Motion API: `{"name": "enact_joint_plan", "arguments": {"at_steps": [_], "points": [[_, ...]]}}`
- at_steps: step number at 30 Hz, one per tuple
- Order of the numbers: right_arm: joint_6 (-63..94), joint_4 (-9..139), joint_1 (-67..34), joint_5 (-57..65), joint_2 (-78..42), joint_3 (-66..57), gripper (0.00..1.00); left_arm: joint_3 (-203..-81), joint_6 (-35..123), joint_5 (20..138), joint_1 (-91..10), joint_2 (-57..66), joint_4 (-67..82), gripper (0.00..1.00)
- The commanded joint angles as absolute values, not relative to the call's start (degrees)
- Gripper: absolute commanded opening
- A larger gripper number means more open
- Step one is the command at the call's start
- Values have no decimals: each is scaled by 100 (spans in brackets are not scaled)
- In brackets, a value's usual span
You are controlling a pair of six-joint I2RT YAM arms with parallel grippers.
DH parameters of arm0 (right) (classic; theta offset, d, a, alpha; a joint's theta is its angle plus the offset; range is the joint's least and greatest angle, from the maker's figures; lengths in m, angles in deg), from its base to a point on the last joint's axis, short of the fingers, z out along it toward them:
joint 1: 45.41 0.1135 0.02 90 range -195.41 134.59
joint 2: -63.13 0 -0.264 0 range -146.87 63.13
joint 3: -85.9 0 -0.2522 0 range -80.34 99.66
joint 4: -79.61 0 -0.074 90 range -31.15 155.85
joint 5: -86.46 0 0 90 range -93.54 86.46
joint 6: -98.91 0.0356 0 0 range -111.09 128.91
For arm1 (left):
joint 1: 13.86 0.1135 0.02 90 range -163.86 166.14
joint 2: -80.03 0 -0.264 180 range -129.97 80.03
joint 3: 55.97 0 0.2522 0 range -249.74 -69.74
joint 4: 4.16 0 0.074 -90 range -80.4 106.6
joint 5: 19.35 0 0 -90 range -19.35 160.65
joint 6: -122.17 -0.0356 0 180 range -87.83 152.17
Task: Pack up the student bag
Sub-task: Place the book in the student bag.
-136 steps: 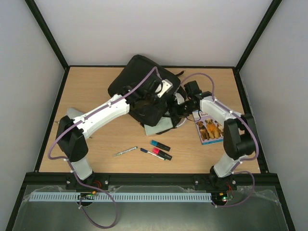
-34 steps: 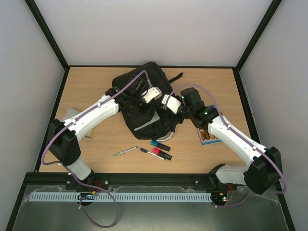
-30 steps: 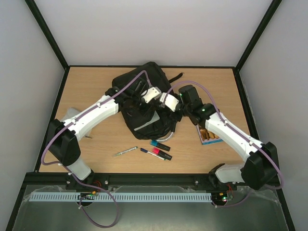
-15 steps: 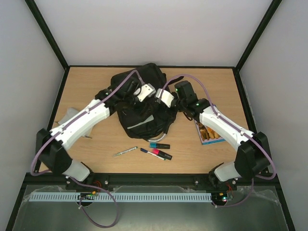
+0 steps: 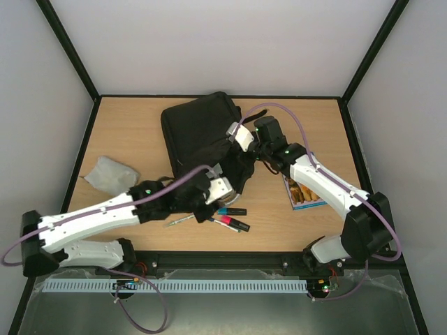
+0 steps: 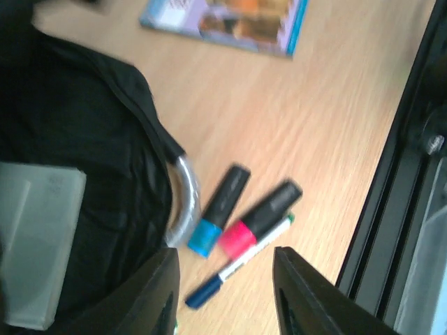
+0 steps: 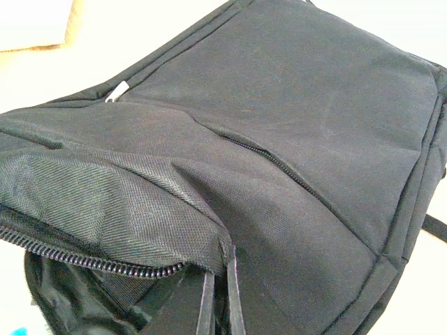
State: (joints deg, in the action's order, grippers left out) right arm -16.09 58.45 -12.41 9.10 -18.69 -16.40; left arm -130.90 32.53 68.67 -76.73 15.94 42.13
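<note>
Student bag (image 5: 199,129) lies flat on table (image 5: 133,125), far-centre, black, big panel up, near end crumpled and gaping open. right gripper (image 5: 241,139) sits at the bag's right edge, clenched on a fold of bag fabric beside the open zipper (image 7: 91,262). Right wrist view shows both fingers (image 7: 204,310) pressed together with cloth pinched between them and the flap lifted. left gripper (image 6: 223,262) is low over the table just off the bag's near end, jaws apart, nothing between them, released. Below it, blue-capped marker (image 6: 220,216) and pink-capped marker (image 6: 260,218) lie side by side, close, can't tell if touching; blue pen (image 6: 234,273) lies just beside the pink one. grey loop (image 6: 183,202) curves out from the bag's edge, its end next to the blue cap. thin pen (image 5: 181,220) lies left of the markers, apart from them. book (image 5: 304,190) with a dog cover lies right of the bag, partly under the right arm. grey pouch (image 5: 108,174) is left of the bag, well apart, near the table's left edge
</note>
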Motion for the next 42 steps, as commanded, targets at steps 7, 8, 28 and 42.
{"name": "enact_joint_plan", "arguments": {"at_steps": [7, 8, 28, 42], "points": [[-1043, 6047, -1210, 1185, -1544, -1684, 1, -12860, 3307, 4541, -8219, -192, 4303, 36], [-1043, 6042, -1210, 1220, -1518, -1701, 1, -12862, 3267, 4330, -8132, -362, 4235, 34], [-999, 5919, -1210, 1991, -1263, -1795, 1, -12789, 2319, 3131, -6890, -2193, 2811, 20], [-1069, 5828, -1210, 2180, -1136, -1867, 1, -13950, 1327, 2522, -6090, -3578, 1183, 13]]}}
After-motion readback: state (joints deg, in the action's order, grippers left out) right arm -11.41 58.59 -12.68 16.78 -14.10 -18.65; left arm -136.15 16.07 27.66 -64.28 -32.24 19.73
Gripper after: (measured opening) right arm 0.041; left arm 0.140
